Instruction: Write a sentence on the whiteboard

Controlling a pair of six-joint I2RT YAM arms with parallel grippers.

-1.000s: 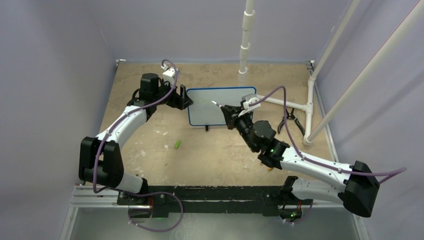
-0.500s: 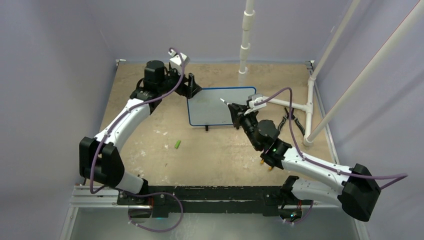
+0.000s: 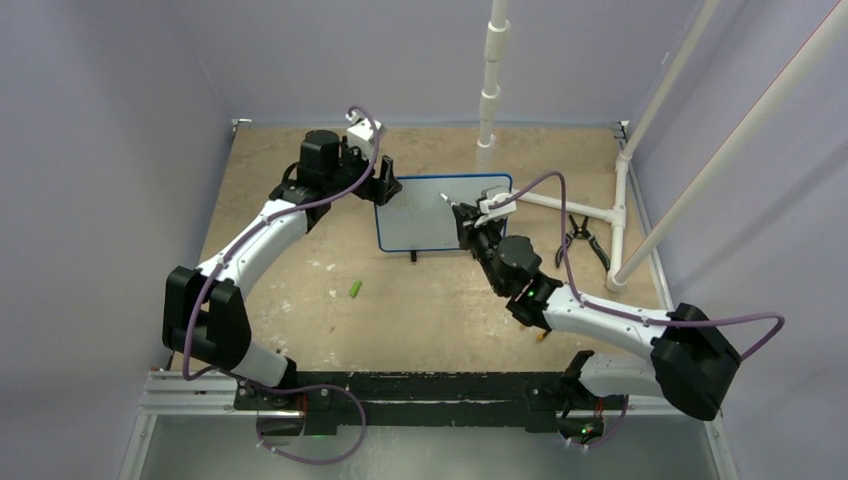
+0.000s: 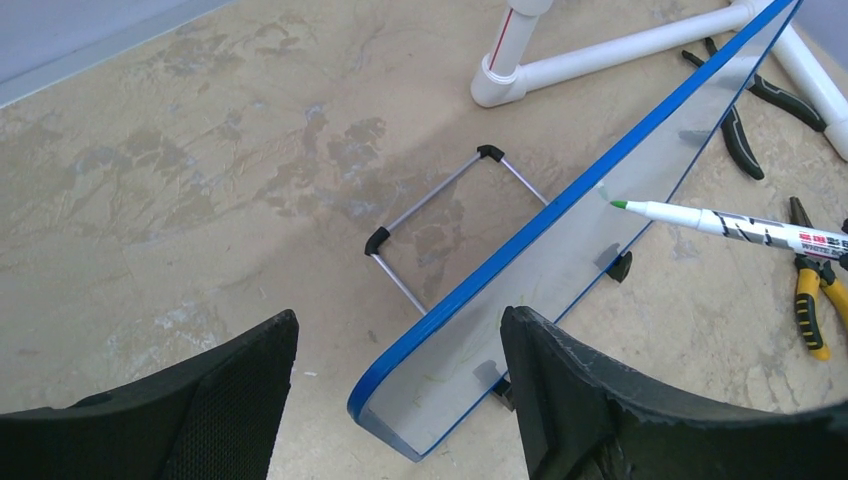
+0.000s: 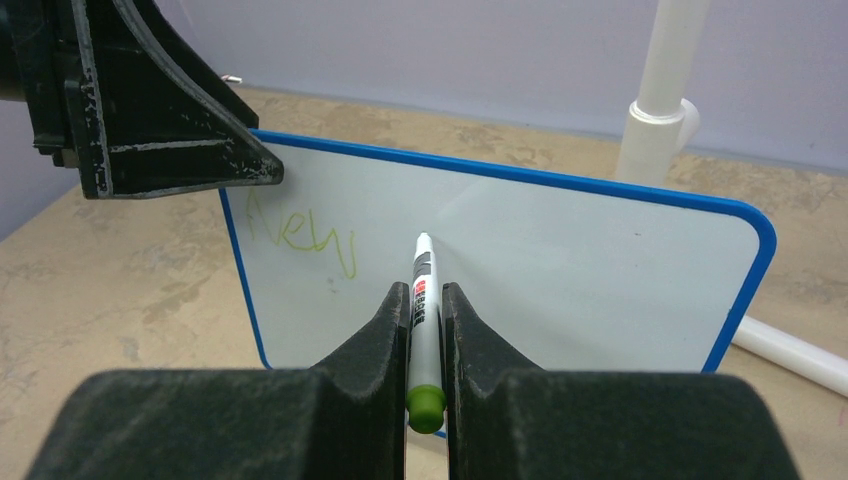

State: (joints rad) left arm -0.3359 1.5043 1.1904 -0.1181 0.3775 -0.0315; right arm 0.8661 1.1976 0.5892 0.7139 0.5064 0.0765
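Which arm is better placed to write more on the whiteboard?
The right: its jaws are shut on the marker, tip facing the whiteboard. The left jaws stand open, empty, by its corner.

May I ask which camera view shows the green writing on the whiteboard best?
The right wrist view: it faces the whiteboard squarely, so the green writing at its upper left is legible. The left wrist view sees the board nearly edge-on, with faint green traces; in the top view the writing is too small to make out.
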